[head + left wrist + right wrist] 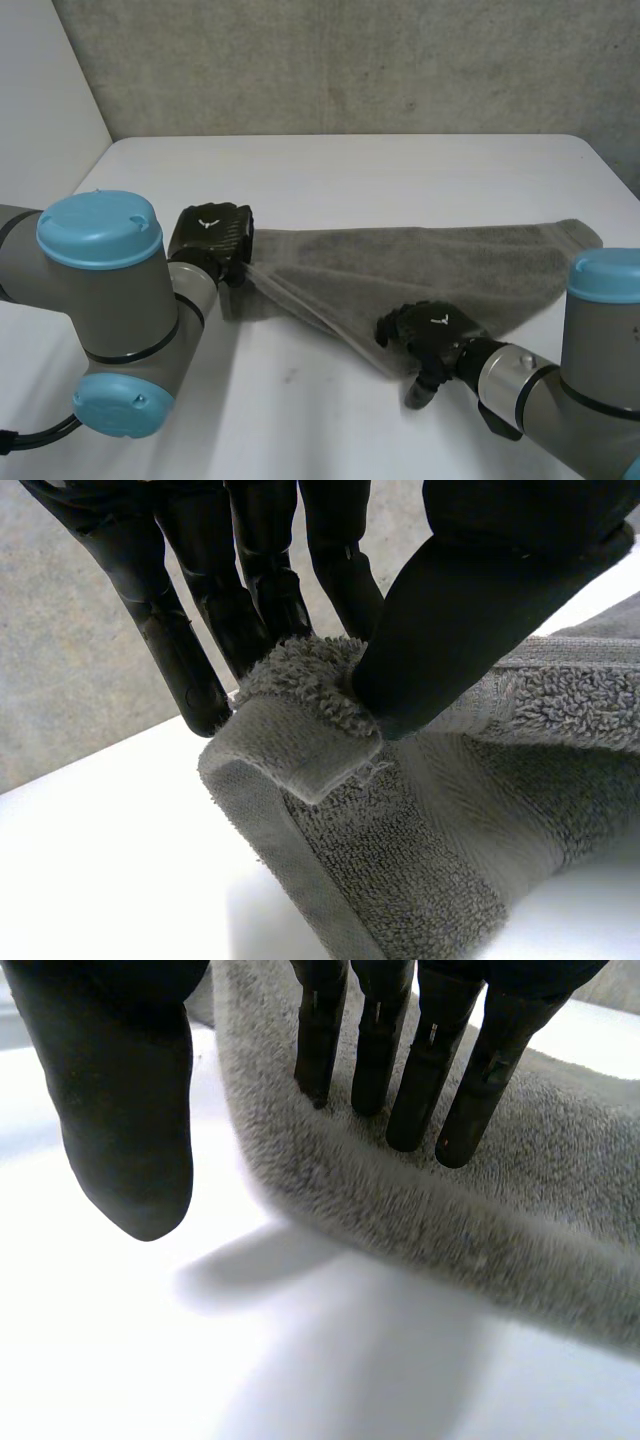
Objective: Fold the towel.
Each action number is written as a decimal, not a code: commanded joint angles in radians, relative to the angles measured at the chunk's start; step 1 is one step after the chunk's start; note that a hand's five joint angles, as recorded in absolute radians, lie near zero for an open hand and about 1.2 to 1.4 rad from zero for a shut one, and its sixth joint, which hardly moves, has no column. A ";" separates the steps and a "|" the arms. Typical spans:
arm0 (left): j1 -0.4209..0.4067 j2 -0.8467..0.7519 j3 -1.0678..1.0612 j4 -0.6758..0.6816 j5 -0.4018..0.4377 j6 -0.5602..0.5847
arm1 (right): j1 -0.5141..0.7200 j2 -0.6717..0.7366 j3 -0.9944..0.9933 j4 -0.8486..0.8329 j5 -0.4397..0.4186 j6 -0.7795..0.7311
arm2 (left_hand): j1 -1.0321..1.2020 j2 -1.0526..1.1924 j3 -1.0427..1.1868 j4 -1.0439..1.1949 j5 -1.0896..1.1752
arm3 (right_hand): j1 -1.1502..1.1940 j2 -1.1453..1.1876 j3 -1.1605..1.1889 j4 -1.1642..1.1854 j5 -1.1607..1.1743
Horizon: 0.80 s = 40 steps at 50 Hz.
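A grey towel [450, 265] lies folded lengthwise across the white table, stretching from my left hand to the right side. My left hand [210, 235] is at the towel's left end. In the left wrist view its thumb [470, 610] and fingers [250, 590] pinch a corner of the towel [310, 730], lifting it slightly. My right hand [435, 335] is at the towel's near edge. In the right wrist view its straight fingers [400, 1050] rest on the towel [420, 1220] near the rounded edge. Its thumb [125, 1110] stands apart over bare table, holding nothing.
The white table [350, 170] reaches back to a grey concrete wall [350, 60]. Both arms come in from the near side, with the left elbow [100, 290] large at the near left and the right arm [590, 340] at the near right.
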 commanded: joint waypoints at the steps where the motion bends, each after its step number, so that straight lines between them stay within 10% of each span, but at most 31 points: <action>1: 0.003 -0.006 -0.010 0.000 0.000 -0.001 | 0.013 0.021 0.044 -0.047 0.003 0.000 | 0.210 0.180 0.181 0.179 0.200 | 0.025 0.015 0.018 0.013 0.049; 19: 0.004 -0.009 -0.022 0.000 0.000 -0.002 | 0.027 0.129 0.012 -0.242 0.088 -0.029 | 0.210 0.180 0.181 0.179 0.200 | 0.234 0.224 0.227 0.222 0.257; 25: 0.004 -0.009 -0.020 0.001 0.000 -0.001 | 0.025 0.137 -0.006 -0.268 0.100 -0.071 | 0.210 0.180 0.181 0.179 0.200 | 0.859 0.849 0.852 0.847 0.883; 30: 0.006 -0.027 0.002 0.006 0.003 0.005 | 0.016 0.123 -0.065 -0.319 0.112 -0.118 | 0.210 0.180 0.181 0.179 0.200 | 0.861 0.851 0.854 0.849 0.885; 40: 0.032 -0.046 0.303 0.069 0.002 0.002 | -0.005 0.107 -0.623 -0.363 0.118 -0.278 | 0.210 0.180 0.181 0.179 0.200 | 0.861 0.851 0.854 0.849 0.885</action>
